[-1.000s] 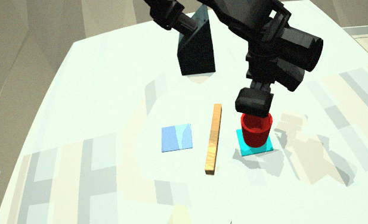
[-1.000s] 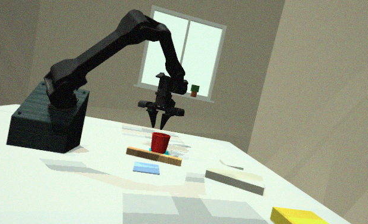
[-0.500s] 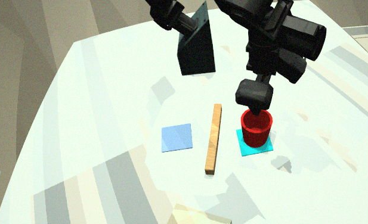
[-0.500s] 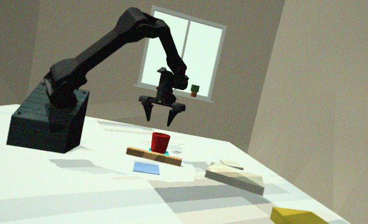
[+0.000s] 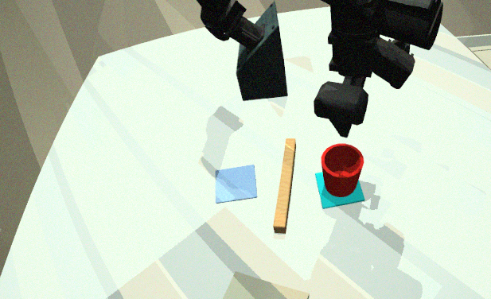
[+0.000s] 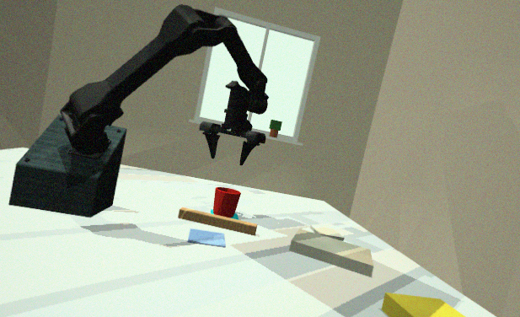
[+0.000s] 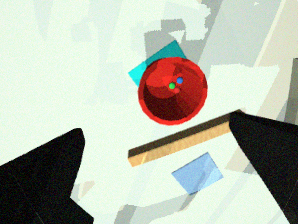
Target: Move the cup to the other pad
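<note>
The red cup [image 5: 340,184] [image 6: 226,203] [image 7: 172,111] stands upright on the teal pad [image 5: 329,201] [image 7: 175,50]. Inside it, the wrist view shows a green marble [image 7: 172,86] and a blue marble [image 7: 179,80]; a small red one beside them is hard to make out. The other pad, blue [image 5: 235,184] [image 6: 206,238] [image 7: 199,172], has nothing on it. My gripper [image 5: 343,134] [image 6: 227,161] [image 7: 157,127] is wide open and empty. It hangs above the cup, clear of its rim, with the cup off-centre between the fingers in the wrist view.
A wooden bar [image 5: 285,187] [image 6: 218,221] [image 7: 180,145] lies between the two pads. The arm's dark base [image 5: 263,75] [image 6: 62,181] stands at the back. A grey block [image 6: 332,250] and a yellow block [image 6: 420,305] lie farther off on the table.
</note>
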Available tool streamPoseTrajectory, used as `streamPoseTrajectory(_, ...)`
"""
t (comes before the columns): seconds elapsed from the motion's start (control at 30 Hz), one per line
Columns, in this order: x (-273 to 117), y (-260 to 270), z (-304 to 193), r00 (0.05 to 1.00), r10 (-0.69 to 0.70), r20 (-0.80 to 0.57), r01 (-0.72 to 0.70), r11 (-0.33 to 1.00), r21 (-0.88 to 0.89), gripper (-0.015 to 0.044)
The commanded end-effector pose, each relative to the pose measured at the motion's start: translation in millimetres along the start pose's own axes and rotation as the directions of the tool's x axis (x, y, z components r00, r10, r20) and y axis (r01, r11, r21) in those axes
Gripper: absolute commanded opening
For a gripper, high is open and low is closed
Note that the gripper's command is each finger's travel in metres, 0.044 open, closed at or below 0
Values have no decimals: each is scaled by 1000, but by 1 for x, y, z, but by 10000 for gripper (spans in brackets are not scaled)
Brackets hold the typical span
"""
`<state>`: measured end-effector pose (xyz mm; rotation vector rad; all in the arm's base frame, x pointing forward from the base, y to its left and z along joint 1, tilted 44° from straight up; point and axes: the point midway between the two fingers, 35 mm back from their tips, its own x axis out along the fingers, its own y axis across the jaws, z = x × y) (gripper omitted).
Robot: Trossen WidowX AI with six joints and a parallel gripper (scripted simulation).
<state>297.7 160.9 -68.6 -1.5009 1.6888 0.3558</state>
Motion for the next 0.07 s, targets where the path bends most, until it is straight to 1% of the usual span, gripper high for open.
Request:
streamPoseTrajectory(0.0, 1, 0, 0, 1000, 0, 1, 0, 1000, 0, 440)
streamPoseTrajectory(0.03, 1, 0, 0, 1000, 0, 1, 0, 1000, 0, 440)
